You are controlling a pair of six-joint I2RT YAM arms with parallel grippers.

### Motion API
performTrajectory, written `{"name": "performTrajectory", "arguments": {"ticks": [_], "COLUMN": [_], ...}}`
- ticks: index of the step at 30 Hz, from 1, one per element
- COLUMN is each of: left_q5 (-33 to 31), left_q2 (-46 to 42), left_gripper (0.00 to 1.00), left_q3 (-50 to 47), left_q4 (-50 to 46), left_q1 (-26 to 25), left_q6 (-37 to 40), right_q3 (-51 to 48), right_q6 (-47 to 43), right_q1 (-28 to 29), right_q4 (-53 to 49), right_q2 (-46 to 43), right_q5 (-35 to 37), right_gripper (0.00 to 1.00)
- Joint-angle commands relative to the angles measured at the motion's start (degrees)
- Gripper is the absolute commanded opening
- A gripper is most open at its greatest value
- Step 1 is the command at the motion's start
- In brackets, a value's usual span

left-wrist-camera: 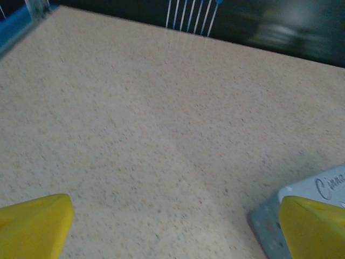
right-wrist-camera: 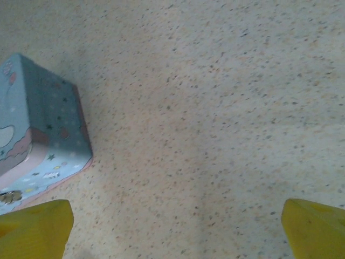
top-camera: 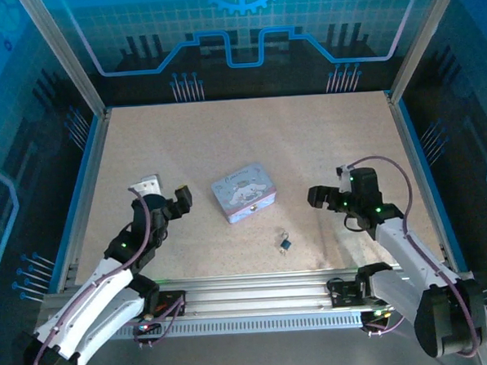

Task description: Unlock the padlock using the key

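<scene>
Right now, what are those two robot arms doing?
Nothing is being held at the moment. The left pincer and the right pincer are both wide open over the table, one on each side of the lilac tin. The tiny blue padlock lies on the table in front of the tin, between the two arms, and neither pincer touches it.

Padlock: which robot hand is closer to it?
The right gripper, just beyond the padlock on its right. The left gripper is farther off, past the tin.
</scene>
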Motion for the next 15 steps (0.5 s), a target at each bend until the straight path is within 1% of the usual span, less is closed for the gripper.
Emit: {"name": "performTrajectory", "arguments": {"ticks": [1,4,7,11,13,15], "left_q5": [-4.8,-5.9,-7.0,-6.8,-5.4,-4.3], "left_q2": [0.8,2.8,5.1,8.2,9.5,11.4], "left_gripper": [0.99,0.99,0.99,0.99,0.99,0.99], "left_q3": [-2.6,-4.2,-4.5,-5.7,-6.2,-6.7], "left_q4": [10.8,15.1,17.1,21.0,23.0,24.9], "left_q1": [1.3,2.1,3.0,4.8,6.2,7.3], "left_q6": [7.3,11.3,13.6,14.8,15.3,15.9], "right_q3": [2.5,4.2,4.4,1.7,-0.2,-3.4], "right_q6": [-3.1,-6.7,-9.7,-11.9,-13.8,-15.9], "right_q1": [-1.8,-2.4,-3.2,-4.2,-4.3,-4.4], "right_q4": [2.5,3.0,5.9,13.3,18.3,25.6], "right_q2": [1.9,4.0,5.5,5.5,5.0,4.8], "right_q5": [2.2,5.2,6.9,9.5,10.7,11.7], "right_gripper": [1.0,1.0,1.0,1.0,1.0,1.0]}}
